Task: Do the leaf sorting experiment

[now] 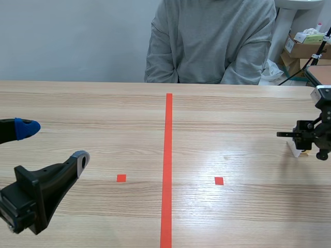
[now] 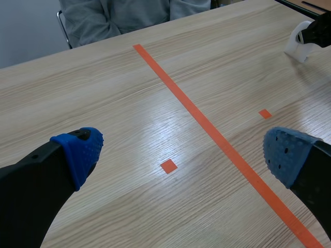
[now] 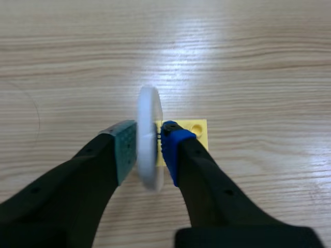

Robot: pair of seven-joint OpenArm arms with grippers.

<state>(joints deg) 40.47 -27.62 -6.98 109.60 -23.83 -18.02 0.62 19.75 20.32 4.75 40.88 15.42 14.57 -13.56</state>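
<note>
left claw (image 1: 56,143): spread, low left | right claw (image 1: 304,144): at white piece (image 1: 293,150), right edge | person (image 1: 209,41): seated opposite

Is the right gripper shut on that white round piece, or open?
The right gripper is shut on it: its pads press both faces of the white round piece, standing on edge by a yellow block.

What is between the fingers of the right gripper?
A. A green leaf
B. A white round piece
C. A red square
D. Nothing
B: the right gripper is shut on a white round piece, seen edge-on between its pads, close to a yellow block on the table.
</note>
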